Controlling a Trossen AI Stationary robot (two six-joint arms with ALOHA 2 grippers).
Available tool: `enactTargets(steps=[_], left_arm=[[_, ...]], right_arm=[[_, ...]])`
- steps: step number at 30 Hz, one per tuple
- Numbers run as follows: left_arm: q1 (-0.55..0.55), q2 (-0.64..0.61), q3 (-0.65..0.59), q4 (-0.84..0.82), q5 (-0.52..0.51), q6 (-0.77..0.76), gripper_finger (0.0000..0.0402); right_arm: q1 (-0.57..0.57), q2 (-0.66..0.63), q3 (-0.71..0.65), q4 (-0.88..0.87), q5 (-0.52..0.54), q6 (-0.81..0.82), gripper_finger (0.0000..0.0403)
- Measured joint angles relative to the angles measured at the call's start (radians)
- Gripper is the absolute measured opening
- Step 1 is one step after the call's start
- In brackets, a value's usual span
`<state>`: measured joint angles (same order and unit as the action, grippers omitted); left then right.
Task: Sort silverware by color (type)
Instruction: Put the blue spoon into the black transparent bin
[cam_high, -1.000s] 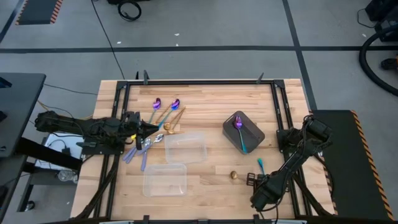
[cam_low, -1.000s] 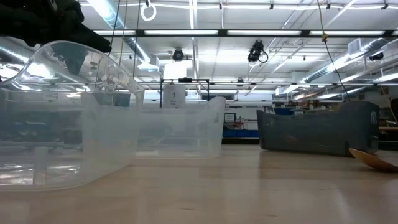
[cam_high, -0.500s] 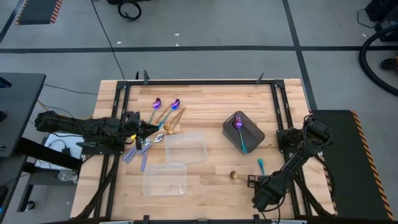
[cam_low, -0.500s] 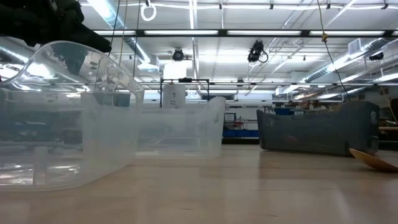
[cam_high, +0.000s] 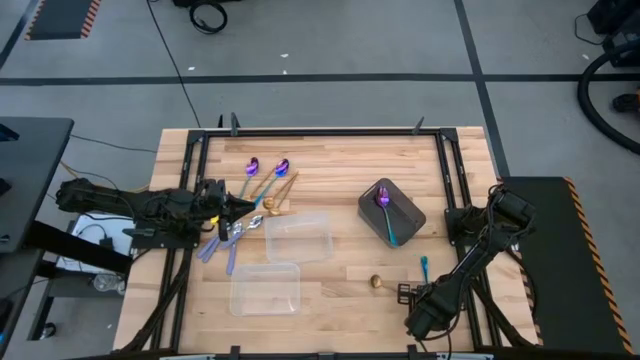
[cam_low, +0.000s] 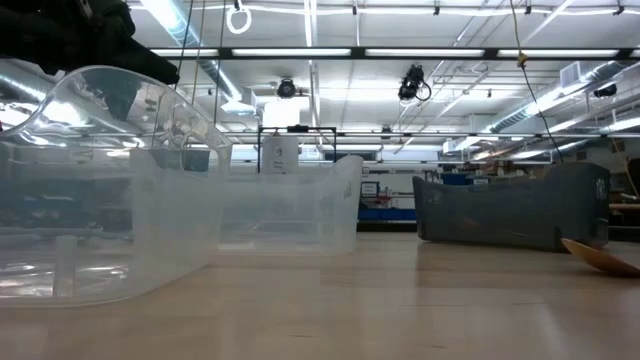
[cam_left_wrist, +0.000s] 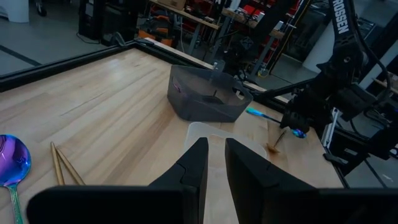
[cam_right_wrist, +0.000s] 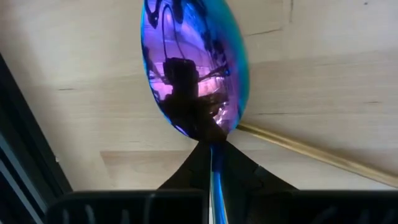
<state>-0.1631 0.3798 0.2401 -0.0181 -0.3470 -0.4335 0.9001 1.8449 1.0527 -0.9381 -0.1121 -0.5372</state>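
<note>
In the high view my right gripper (cam_high: 411, 290) is near the table's near right corner, shut on an iridescent spoon (cam_high: 424, 266). A gold spoon (cam_high: 377, 282) lies flat on the wood just left of it. Another iridescent spoon (cam_high: 384, 200) lies in the dark grey tray (cam_high: 408, 212). The other spoons lie flat in a loose group at the left: iridescent ones (cam_high: 252, 166), gold ones (cam_high: 284, 186) and silver ones (cam_high: 226, 240). My left gripper (cam_high: 240, 208) waits above that group, slightly open and touching nothing. My right gripper pinches the iridescent spoon at its neck (cam_right_wrist: 212, 155), where the handle meets the bowl, between its two fingers. The bowl (cam_right_wrist: 196, 68) sticks out ahead of the fingertips toward the wood, and the handle runs back between them. Whether the bowl touches the table I cannot tell.
Two clear plastic trays (cam_high: 298, 236) (cam_high: 265, 288) stand mid-table, fronting the low view (cam_low: 110, 190). The gold spoon's handle (cam_right_wrist: 311, 153) lies on the wood beneath the held bowl. A black frame (cam_high: 445, 150) runs round the table. Bare wood lies between the clear trays and the grey tray.
The end of the held iridescent spoon has shifted a little toward the table's right edge and shows shorter from above. Both arms have otherwise kept still.
</note>
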Motion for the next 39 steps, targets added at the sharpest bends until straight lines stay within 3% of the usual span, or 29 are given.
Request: enactTargets(steps=[14,30,39], left_arm=[[0.0,0.0,0.0,0.0,0.0,0.0,0.0062],[0.004,0.0,0.0,0.0,-0.001,0.002,0.0062],[0.004,0.0,0.0,0.0,0.0,0.031,0.0062]], right_arm=[[-0.037,-0.084,0.031,-0.035,0.07,0.092,0.0013],[-0.105,-0.097,0.101,-0.071,0.064,0.165,0.0012],[-0.263,-0.098,0.218,-0.071,-0.125,0.478,0.0012]])
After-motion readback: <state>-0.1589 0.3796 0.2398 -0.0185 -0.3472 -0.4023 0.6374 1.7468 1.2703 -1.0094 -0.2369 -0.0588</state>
